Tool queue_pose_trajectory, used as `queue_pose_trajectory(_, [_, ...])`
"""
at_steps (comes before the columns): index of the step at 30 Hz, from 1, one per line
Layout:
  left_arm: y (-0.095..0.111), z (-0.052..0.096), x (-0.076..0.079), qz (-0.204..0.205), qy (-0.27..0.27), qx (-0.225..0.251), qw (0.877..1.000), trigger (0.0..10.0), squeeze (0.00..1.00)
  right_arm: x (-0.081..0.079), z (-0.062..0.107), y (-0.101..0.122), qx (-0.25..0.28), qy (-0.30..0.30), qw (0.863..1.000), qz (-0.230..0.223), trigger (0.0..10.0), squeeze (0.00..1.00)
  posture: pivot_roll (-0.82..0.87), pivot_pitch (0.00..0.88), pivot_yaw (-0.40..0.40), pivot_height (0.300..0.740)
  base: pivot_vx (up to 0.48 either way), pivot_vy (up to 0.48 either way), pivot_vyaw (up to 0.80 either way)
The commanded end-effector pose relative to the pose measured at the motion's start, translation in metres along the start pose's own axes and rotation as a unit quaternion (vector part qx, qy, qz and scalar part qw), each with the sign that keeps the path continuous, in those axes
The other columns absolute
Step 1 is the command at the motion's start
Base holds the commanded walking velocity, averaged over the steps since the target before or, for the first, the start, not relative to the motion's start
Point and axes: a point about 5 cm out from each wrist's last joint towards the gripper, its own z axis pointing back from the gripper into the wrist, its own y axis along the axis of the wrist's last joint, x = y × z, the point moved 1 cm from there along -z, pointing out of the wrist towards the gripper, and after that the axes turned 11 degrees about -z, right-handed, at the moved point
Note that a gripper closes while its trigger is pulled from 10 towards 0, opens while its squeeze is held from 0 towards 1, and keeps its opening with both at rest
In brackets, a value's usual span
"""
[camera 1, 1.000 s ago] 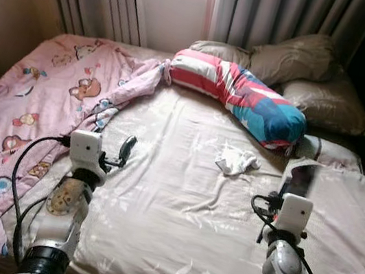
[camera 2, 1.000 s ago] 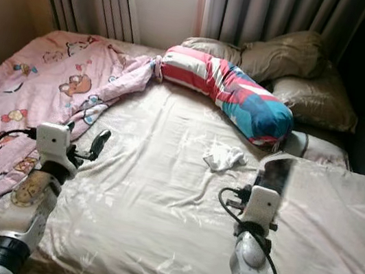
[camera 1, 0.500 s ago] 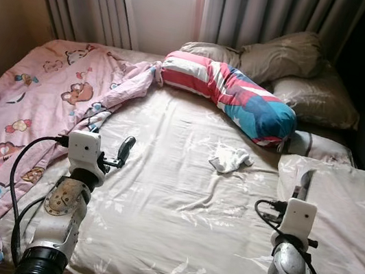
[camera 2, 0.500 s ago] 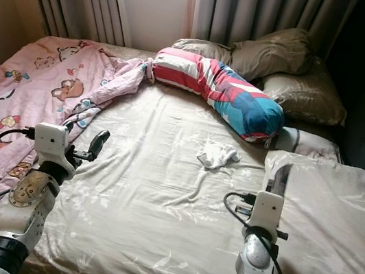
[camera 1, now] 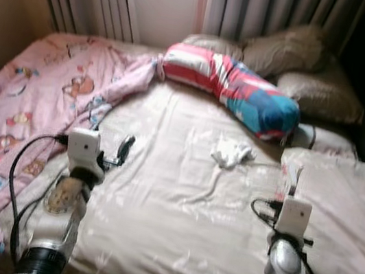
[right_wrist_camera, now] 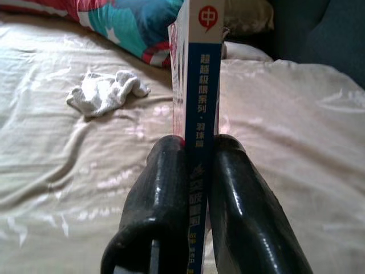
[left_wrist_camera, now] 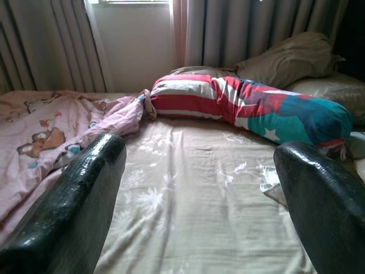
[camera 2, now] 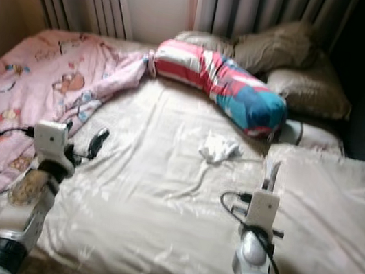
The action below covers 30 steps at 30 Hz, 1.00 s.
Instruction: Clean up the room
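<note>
We saw the right end effector (right_wrist_camera: 197, 171) clenched on a thin book (right_wrist_camera: 197, 85), both black fingers (right_wrist_camera: 162, 194) pressing its covers, the blue spine facing the wrist camera. The book stood on edge, its long axis running out from the fingers toward the head of the bed (camera 1: 179, 199). In the head views it hung over the bed's right side, above a beige quilt (camera 1: 346, 198) folded there.

The left end effector (camera 1: 123, 150) was released, its fingers (left_wrist_camera: 74, 200) spread wide apart, held over the sheet beside the edge of a pink blanket (camera 1: 29, 99).

Between the two arms the sheet lay bare and wrinkled. Farther on, a white sock (camera 1: 231, 152) lay near the middle, apart from both end effectors. Behind it a striped bolster (camera 1: 232, 89) ran across the bed, with brown pillows (camera 1: 305, 66) and curtains (camera 1: 278, 13) at the head.
</note>
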Motion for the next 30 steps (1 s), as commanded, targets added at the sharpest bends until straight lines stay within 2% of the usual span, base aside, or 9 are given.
queue_pose_trajectory(1, [0.002, 0.002, -0.005, -0.004, 0.003, 0.002, 1.000, 10.0, 0.00, -0.006, -0.004, 0.007, 0.012, 0.006, 1.000, 0.003, 10.0, 0.00, 0.02, 0.044, 0.039, 0.653, 0.000, 0.000, 0.00])
queue_pose_trajectory(11, [0.001, 0.005, -0.006, -0.009, -0.003, -0.003, 1.000, 10.0, 0.00, -0.012, -0.019, 0.013, -0.035, -0.007, 0.999, 0.025, 10.0, 0.00, 0.02, 0.058, 0.055, 0.653, 0.000, 0.000, 0.00])
queue_pose_trajectory(14, [0.003, 0.005, -0.007, -0.011, -0.003, -0.002, 1.000, 10.0, 0.00, -0.025, -0.024, 0.027, -0.014, 0.027, 0.999, 0.040, 10.0, 0.00, 0.05, 0.059, 0.056, 0.653, 0.000, 0.000, 0.00])
queue_pose_trajectory(17, [0.004, 0.006, -0.008, -0.013, -0.001, -0.001, 1.000, 10.0, 0.00, -0.032, -0.027, 0.035, -0.002, 0.038, 0.998, 0.046, 10.0, 0.00, 0.06, 0.061, 0.053, 0.653, 0.000, 0.000, 0.00])
queue_pose_trajectory(24, [0.004, 0.011, -0.009, -0.014, 0.000, -0.003, 1.000, 10.0, 0.00, -0.036, -0.032, 0.043, -0.001, 0.037, 0.998, 0.050, 10.0, 0.00, 0.08, 0.083, 0.050, 0.653, 0.000, 0.000, 0.00])
queue_pose_trajectory(28, [0.003, 0.016, -0.008, -0.015, -0.001, -0.008, 1.000, 10.0, 0.00, -0.034, -0.034, 0.046, 0.007, 0.039, 0.996, 0.079, 10.0, 0.00, 0.09, 0.101, 0.050, 0.653, 0.000, 0.000, 0.00])
queue_pose_trajectory(30, [0.003, 0.017, -0.008, -0.015, -0.002, -0.008, 1.000, 10.0, 0.00, -0.033, -0.034, 0.047, 0.009, 0.036, 0.996, 0.079, 10.0, 0.00, 0.09, 0.110, 0.051, 0.653, 0.000, 0.000, 0.00])
